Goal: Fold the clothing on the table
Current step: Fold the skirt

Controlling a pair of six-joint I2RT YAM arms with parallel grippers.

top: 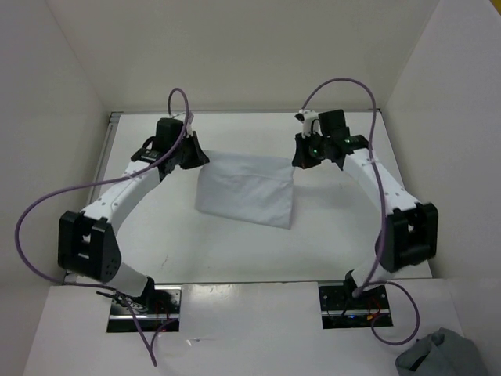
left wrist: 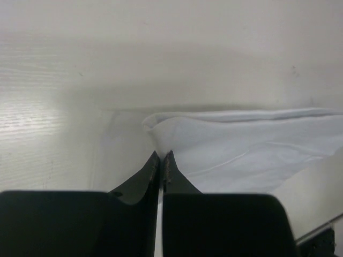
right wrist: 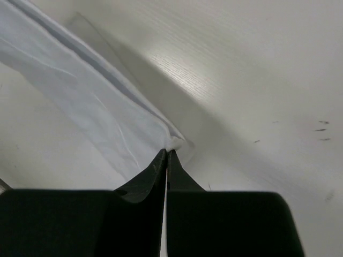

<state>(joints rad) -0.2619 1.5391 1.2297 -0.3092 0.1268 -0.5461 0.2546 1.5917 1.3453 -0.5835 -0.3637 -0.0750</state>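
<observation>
While both jaws pinch its corners, the clothing (top: 244,192) spans between — wrinkled.

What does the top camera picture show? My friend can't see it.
The left end effector and the right end effector each pinch a far corner of a piece of white clothing, which is stretched between them over a white table. A grey-blue cloth bundle sits near the bottom right corner.
</observation>
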